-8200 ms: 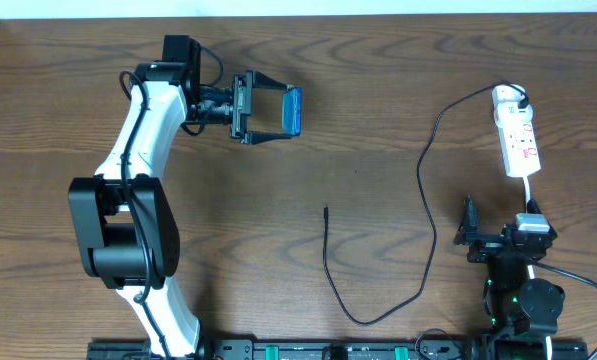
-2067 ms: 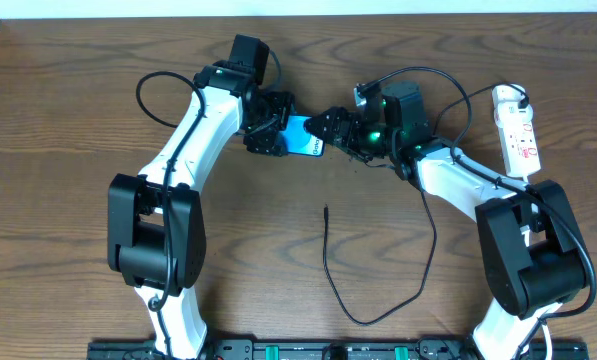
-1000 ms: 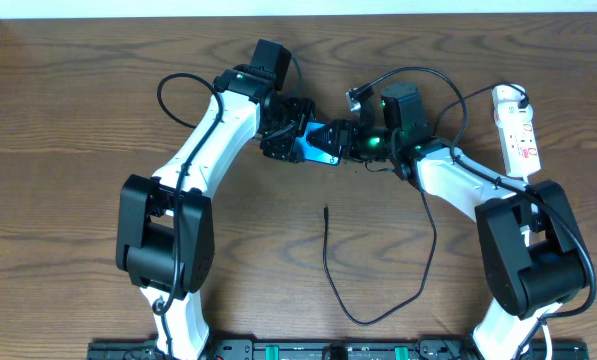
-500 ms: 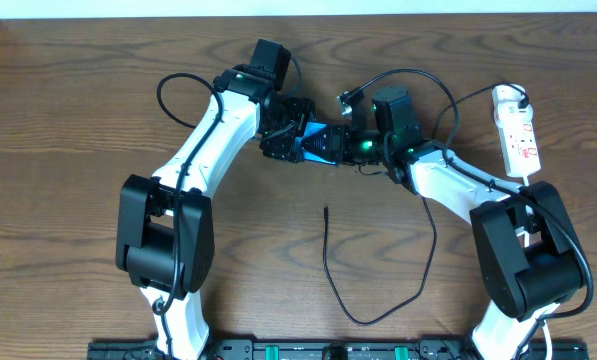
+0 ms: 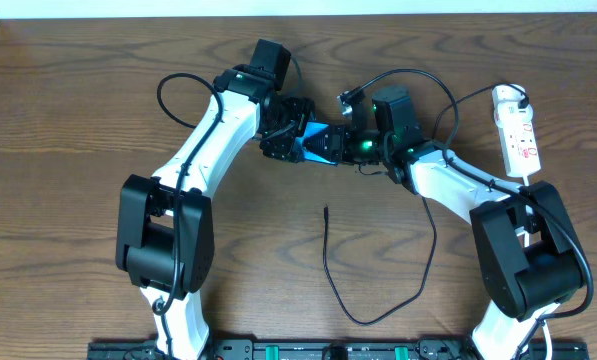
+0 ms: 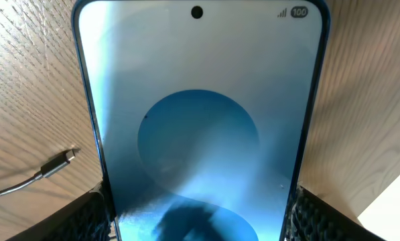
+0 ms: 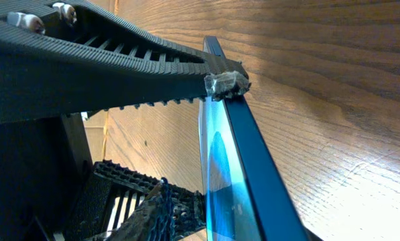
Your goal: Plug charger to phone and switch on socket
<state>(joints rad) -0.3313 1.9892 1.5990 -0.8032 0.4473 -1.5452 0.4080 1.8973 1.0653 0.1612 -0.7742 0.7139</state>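
Note:
The phone (image 5: 316, 143) has a bright blue screen and hangs above the table, with my left gripper (image 5: 296, 138) shut on its long edges. It fills the left wrist view (image 6: 200, 120), black pads (image 6: 86, 214) pressed to both sides. My right gripper (image 5: 346, 146) straddles the phone's free end. Seen edge-on in the right wrist view (image 7: 250, 161), the phone still has a gap to the blurred pad (image 7: 153, 207). The charger (image 5: 330, 270) lies loose on the wood, its connector tip (image 5: 325, 210) below the phone, also seen from the left wrist (image 6: 60, 161). The socket (image 5: 518, 135) lies far right.
The charger cable loops down toward the front edge (image 5: 363, 320), then climbs to the socket at the right. A black rail (image 5: 308, 350) runs along the table's front edge. Both arm bases stand at the front corners.
My right gripper has edged left onto the phone's end and its jaws have narrowed around it. The left arm and the phone have stayed still.

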